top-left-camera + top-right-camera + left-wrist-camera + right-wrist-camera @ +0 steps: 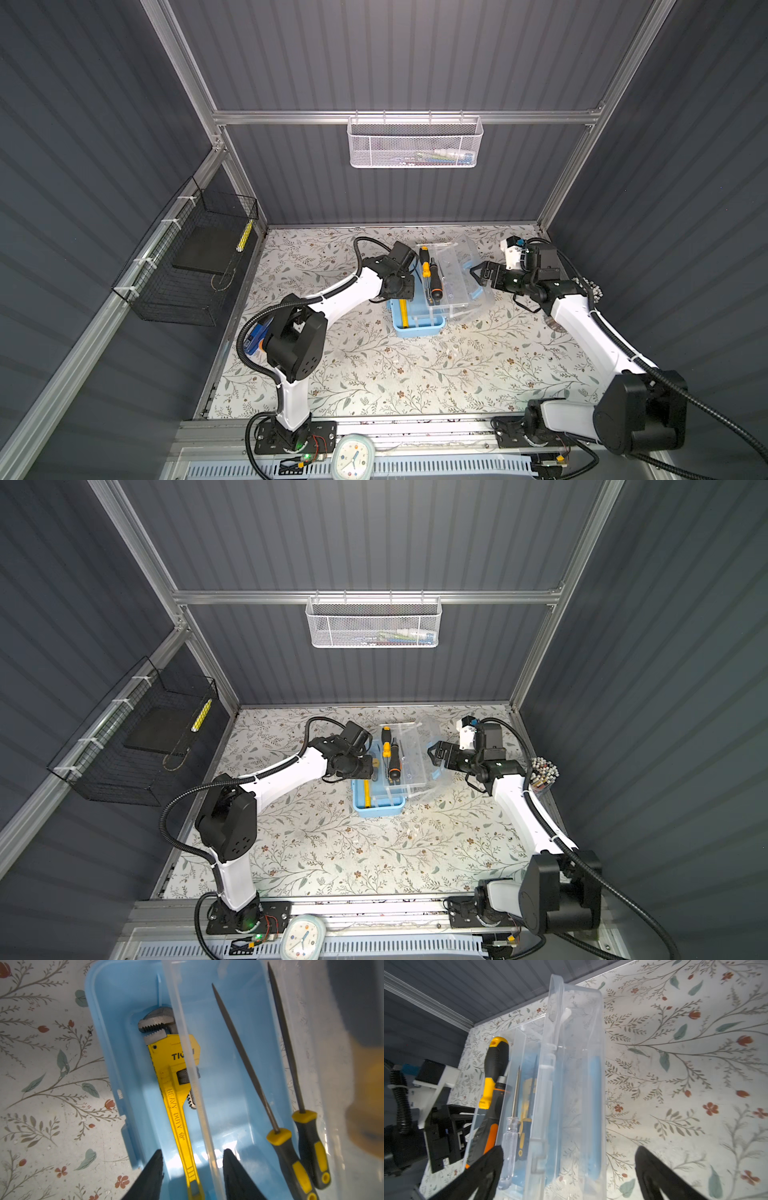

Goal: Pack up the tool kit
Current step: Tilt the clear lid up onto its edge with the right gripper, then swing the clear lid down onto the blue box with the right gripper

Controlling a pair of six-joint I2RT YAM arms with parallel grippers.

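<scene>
Tool kit (417, 328) sits open on your floral table (374, 374), behind centre, its clear lid (471, 255) lying open to the right. Your right jaws stand wide apart just beside that lid. Your left jaws are narrower, above the yellow pipe wrench (172, 1088) inside the blue base. Two screwdrivers (434, 284) lie on the clear tray (451, 286).

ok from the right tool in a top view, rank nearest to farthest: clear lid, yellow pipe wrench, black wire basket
1. clear lid, just in front of the right tool
2. yellow pipe wrench, in the blue case, farther left
3. black wire basket, on the left wall
</scene>
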